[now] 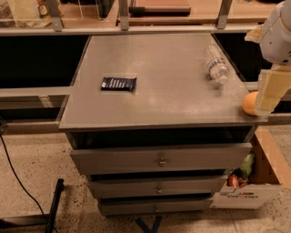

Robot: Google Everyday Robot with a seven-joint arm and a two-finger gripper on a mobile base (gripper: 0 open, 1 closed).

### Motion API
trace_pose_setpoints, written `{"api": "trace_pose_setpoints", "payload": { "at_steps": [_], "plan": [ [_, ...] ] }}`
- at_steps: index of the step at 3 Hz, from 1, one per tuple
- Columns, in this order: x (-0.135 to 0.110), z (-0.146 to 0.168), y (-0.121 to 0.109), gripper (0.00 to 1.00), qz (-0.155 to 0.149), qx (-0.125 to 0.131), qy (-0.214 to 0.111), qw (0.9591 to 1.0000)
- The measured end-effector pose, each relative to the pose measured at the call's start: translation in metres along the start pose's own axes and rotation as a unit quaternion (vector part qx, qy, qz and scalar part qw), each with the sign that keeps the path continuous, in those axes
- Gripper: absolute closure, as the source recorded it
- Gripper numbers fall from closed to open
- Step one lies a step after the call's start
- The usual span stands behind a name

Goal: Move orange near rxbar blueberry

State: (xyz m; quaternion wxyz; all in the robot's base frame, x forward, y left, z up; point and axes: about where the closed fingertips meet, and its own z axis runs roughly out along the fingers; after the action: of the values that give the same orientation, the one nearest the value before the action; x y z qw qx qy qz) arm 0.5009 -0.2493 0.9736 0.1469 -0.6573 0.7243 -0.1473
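Observation:
The orange (249,103) rests at the front right corner of the grey cabinet top (168,82), partly covered on its right side. My gripper (269,93) hangs at the right edge of the camera view, its pale yellowish body well above the table, hiding part of the orange. The rxbar blueberry (118,83), a flat dark navy wrapper, lies on the left part of the cabinet top, far from the orange.
A clear plastic water bottle (215,64) lies on its side at the back right of the top. Three drawers (160,160) stand slightly pulled out below. A cardboard box (254,182) with items sits on the floor at the right. Shelving (136,13) runs behind.

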Motion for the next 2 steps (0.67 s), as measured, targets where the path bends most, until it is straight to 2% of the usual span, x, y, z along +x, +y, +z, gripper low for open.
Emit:
{"api": "trace_pose_setpoints", "payload": {
  "at_steps": [2],
  "plan": [
    [0.028,0.064,-0.012,0.00,0.005,-0.024,0.037,0.9990]
  ]
}}
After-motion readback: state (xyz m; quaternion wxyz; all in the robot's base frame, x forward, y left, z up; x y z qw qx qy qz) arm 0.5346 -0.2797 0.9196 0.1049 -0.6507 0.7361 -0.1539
